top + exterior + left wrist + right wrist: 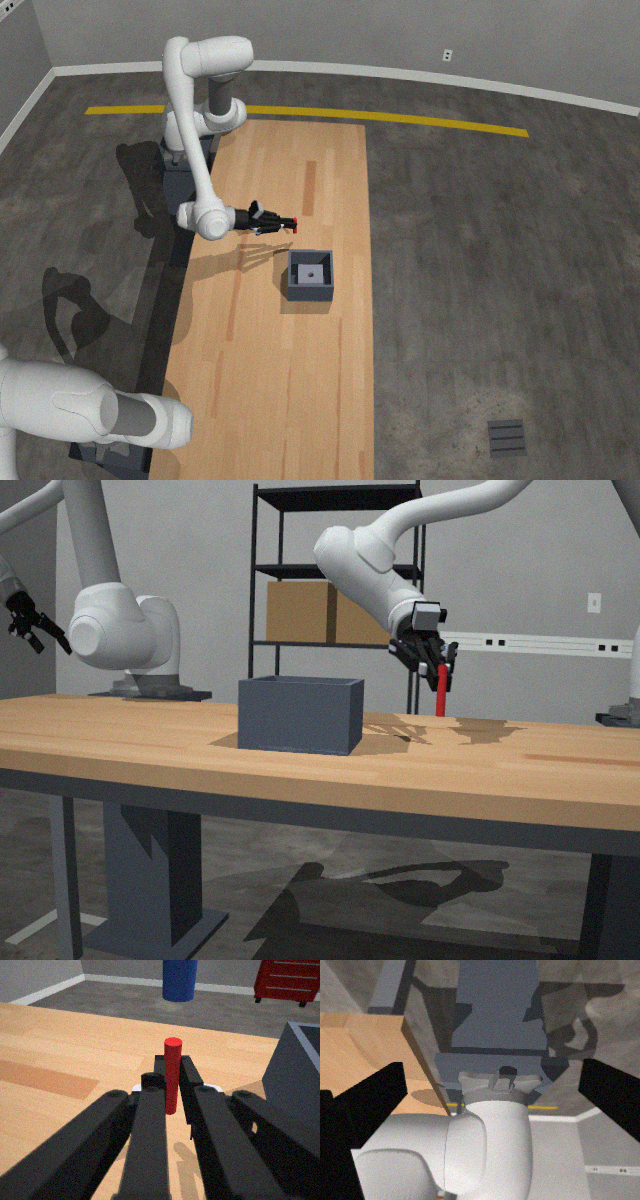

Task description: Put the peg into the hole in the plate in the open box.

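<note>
The red peg (295, 230) (440, 697) (173, 1052) is nearly upright, held in the air above the table. My left gripper (292, 224) (442, 679) (171, 1070) is shut on the peg, with peg showing above and below the fingertips in the left wrist view; the gripper points roughly sideways. The dark grey open box (310, 293) (297, 715) (287, 1075) stands beside it, and the peg is outside the box. The light plate (303, 280) lies in the box, with its round hole (310, 274) uncovered. My right gripper (53, 649) (492, 1076) is open and empty, far from the box.
The wooden table (268, 372) (155, 759) carries the box, whose walls rise around the plate. The right arm (139, 418) reaches over the table's near left corner in the top view. A shelf rack (253, 583) with cartons stands behind in the exterior view.
</note>
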You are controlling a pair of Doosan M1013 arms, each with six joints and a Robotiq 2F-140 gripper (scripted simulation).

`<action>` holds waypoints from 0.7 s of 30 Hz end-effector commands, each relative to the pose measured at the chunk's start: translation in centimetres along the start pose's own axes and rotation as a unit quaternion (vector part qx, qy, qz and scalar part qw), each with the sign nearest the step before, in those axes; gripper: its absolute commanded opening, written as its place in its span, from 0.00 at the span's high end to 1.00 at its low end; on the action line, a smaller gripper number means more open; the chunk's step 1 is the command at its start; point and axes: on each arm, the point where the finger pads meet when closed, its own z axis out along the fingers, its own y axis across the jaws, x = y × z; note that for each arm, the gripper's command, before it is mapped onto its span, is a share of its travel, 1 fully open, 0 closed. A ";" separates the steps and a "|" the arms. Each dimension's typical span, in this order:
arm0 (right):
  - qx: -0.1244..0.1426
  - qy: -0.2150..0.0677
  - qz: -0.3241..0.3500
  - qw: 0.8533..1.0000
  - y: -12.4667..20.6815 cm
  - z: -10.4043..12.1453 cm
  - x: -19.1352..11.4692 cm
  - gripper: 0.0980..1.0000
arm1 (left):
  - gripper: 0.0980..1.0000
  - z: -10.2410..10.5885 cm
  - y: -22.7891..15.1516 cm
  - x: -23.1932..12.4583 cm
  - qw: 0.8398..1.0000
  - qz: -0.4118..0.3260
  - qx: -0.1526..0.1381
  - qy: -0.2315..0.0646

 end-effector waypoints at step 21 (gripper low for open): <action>0.000 0.001 0.000 1.000 0.0 0.0 0.0 0.00 | 1.00 1.1 0.0 -3.1 1.000 -0.001 0.000 0.000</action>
